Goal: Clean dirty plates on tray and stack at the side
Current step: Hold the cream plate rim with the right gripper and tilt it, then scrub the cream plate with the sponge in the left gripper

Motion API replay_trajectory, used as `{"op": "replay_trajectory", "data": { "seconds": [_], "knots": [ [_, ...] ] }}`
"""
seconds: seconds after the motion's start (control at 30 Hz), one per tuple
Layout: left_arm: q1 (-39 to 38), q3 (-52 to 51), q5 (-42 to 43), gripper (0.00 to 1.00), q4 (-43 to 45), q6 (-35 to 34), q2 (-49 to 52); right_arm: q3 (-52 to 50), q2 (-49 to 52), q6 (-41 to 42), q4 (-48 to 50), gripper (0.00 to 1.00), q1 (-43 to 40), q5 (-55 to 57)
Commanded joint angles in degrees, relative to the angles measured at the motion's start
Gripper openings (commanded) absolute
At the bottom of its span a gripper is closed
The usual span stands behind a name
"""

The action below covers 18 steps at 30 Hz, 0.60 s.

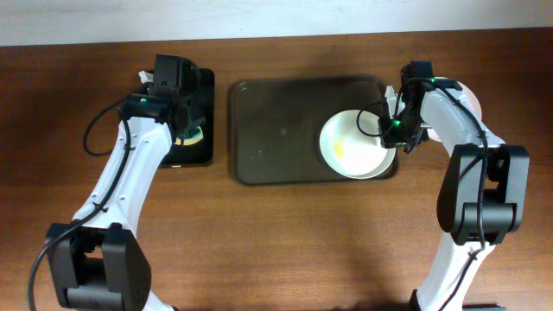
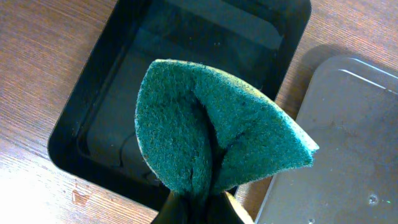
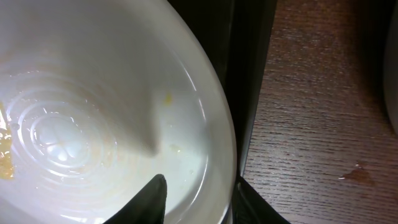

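Right jaws closing on plate [image 3: 93, 74] rim

Bright even light — sheen on plate [image 3: 93, 74].

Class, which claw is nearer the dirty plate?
Right. The right claw straddles the plate at its right rim; the left claw holds a green sponge over the black tray, left of the brown tray.

The left arm [image 1: 130, 168] and right arm [image 1: 462, 121] have white links, bulky black joints, looping black cables and green wrist lights; the right end effector [image 3: 199, 186] has black fingers [image 3: 155, 199].
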Motion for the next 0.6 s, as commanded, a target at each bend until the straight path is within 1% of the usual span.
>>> {"op": "replay_trajectory", "data": {
  "seconds": [0.0, 0.07, 0.13, 0.23, 0.27, 0.37, 0.43, 0.53, 0.57],
  "knots": [
    [0.20, -0.26, 0.20, 0.00, 0.39, 0.28, -0.13, -0.68, -0.94, 1.36, -0.44, 0.33, 0.63, -1.36],
    [0.17, -0.26, 0.22, 0.00, 0.55, 0.28, -0.13, -0.63, -0.96, 1.75, -0.59, 0.26, 1.18, -1.38],
    [0.17, -0.26, 0.22, 0.00, 0.55, 0.28, -0.13, -0.63, -0.96, 2.12, -0.61, 0.24, 2.21, -1.40],
    [0.20, -0.26, 0.35, 0.00, 0.55, 0.28, -0.13, -0.72, -0.87, 2.38, 0.07, 0.26, 4.48, -1.33],
    [0.20, -0.26, 1.33, 0.00, 0.55, 0.28, -0.13, -0.96, -0.50, 2.38, 1.31, 0.31, 5.57, -1.25],
    [0.20, -0.26, 3.02, 0.00, 0.50, 0.31, -0.13, -1.14, 1.70, 2.51, 4.85, 0.31, 6.64, -1.18],
    [0.17, -0.26, 3.28, 0.00, 0.48, 0.31, -0.13, -1.14, 4.00, 4.81, 6.56, 0.20, 6.64, -1.62],
    [0.15, -0.26, 7.37, 0.00, 0.55, 0.31, -0.13, -1.14, 6.29, 4.96, 7.39, 0.12, 6.64, -4.52],
    [0.13, -0.26, 8.57, 0.00, 0.59, 0.33, -0.11, -1.14, 6.67, 4.98, 7.56, 0.11, 6.64, -5.81]
  ]
}}
